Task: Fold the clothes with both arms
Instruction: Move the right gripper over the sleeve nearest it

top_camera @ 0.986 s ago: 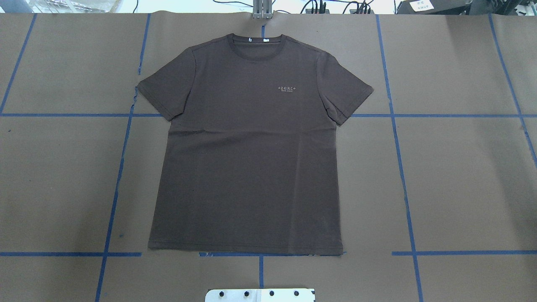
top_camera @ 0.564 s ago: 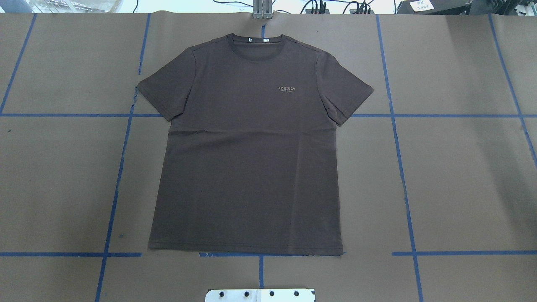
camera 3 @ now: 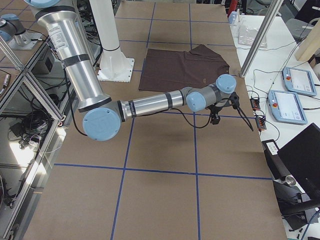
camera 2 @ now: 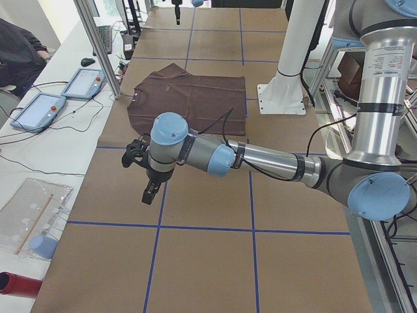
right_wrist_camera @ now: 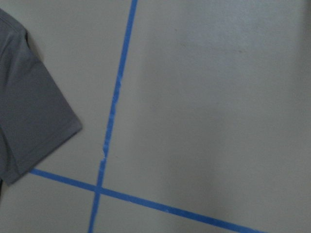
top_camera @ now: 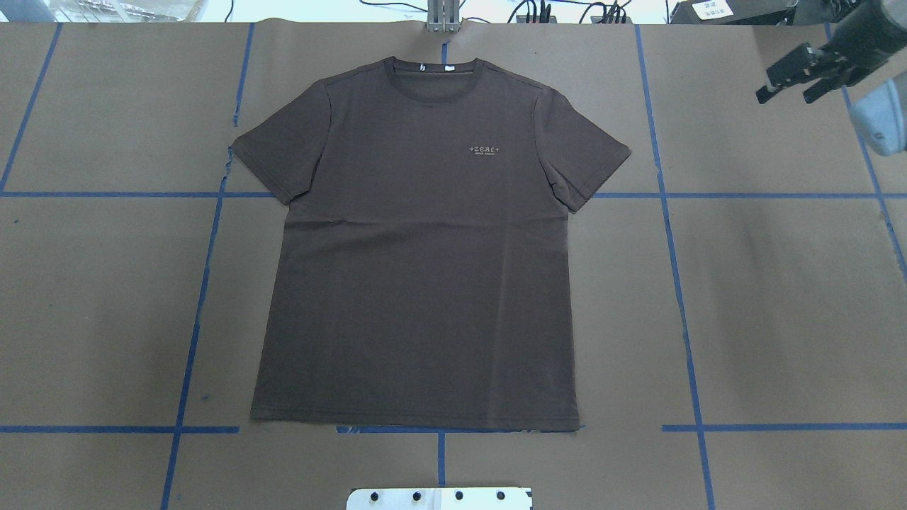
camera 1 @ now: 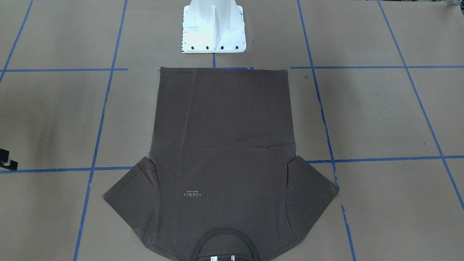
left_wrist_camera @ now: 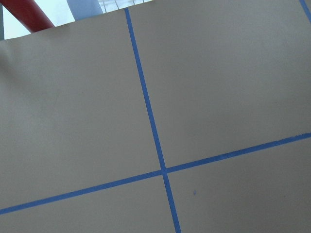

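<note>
The dark brown T-shirt (top_camera: pixel 425 248) lies flat and spread out in the middle of the table, collar at the far edge, hem near the robot; it also shows in the front-facing view (camera 1: pixel 221 152). My right gripper (top_camera: pixel 784 95) hangs above bare paper far right of the shirt's sleeve, its fingers apart and empty; its tip shows at the front-facing view's left edge (camera 1: pixel 7 163). The right wrist view shows one sleeve (right_wrist_camera: pixel 29 111). My left gripper (camera 2: pixel 148 193) shows only in the exterior left view, over bare paper well short of the shirt; it is open.
Brown paper with blue tape lines (top_camera: pixel 666 198) covers the table. The white bolted pedestal (camera 1: pixel 214 29) stands just behind the hem. A metal post (top_camera: pixel 443 18) rises beyond the collar. Tablets (camera 2: pixel 83 81) and a seated person (camera 2: pixel 19 52) are off the table's far side.
My right gripper has come into the overhead view at the top right, where it was absent before. The shirt has not moved.
</note>
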